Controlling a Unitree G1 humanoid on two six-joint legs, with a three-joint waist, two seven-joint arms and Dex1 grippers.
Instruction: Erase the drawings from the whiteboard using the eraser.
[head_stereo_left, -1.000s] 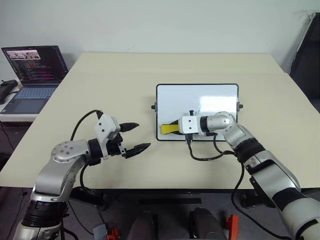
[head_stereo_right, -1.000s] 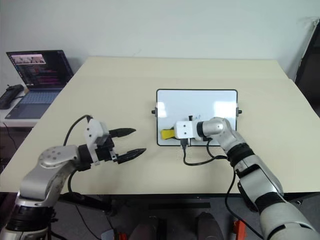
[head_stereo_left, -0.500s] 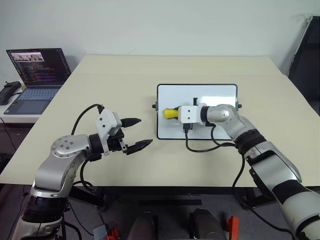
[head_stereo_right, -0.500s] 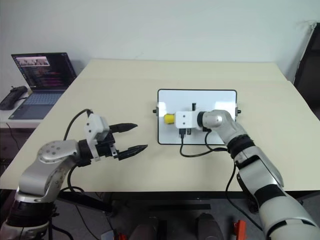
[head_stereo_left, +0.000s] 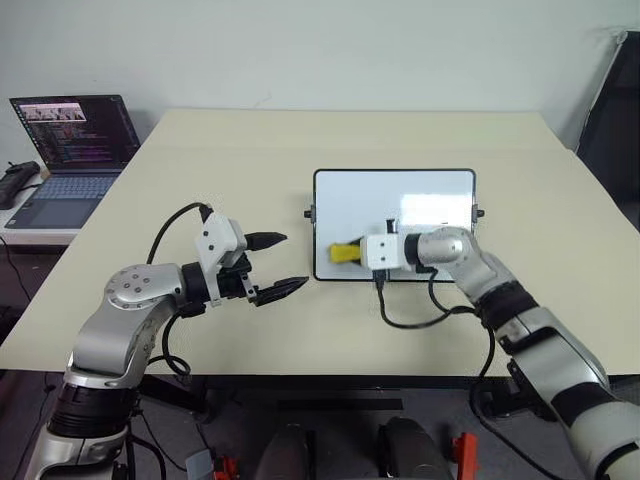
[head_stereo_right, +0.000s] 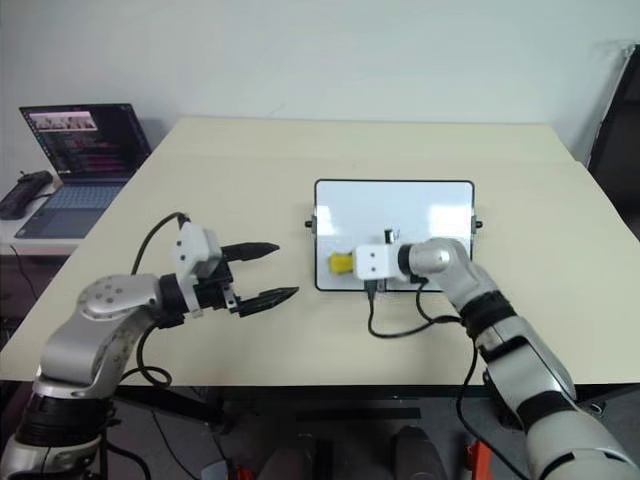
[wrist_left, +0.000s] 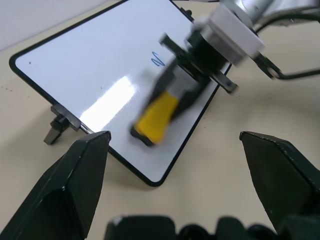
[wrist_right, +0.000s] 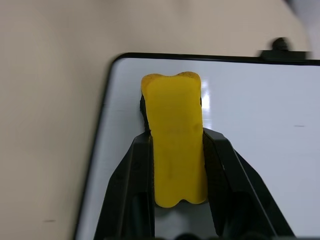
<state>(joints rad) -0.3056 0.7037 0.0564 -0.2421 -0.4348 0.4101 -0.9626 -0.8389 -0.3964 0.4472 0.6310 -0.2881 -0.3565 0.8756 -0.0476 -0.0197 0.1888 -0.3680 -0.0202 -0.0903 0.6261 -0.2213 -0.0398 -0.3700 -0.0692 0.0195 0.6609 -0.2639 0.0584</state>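
Clearly the work is unfinished: a small blue scribble (wrist_left: 159, 59) remains on the whiteboard (head_stereo_left: 420, 190), just behind the right claw (wrist_right: 176, 145), which is clamped on the yellow eraser (head_stereo_left: 347, 253). Half a second ago the eraser was higher; now it presses near the board's lower left corner. The left claw (head_stereo_left: 278, 265) gapes empty, well apart.

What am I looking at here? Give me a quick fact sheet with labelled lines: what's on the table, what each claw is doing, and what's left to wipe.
Surface: beige table
Board: white glossy whiteboard with thin dark frame, lying flat
Tool: yellow oblong eraser, on the board's near left part
Right claw: shut on the eraser
Left claw: open, holding nothing, off the board
Marks left: small blue scribble
Aside: open laptop on a side table
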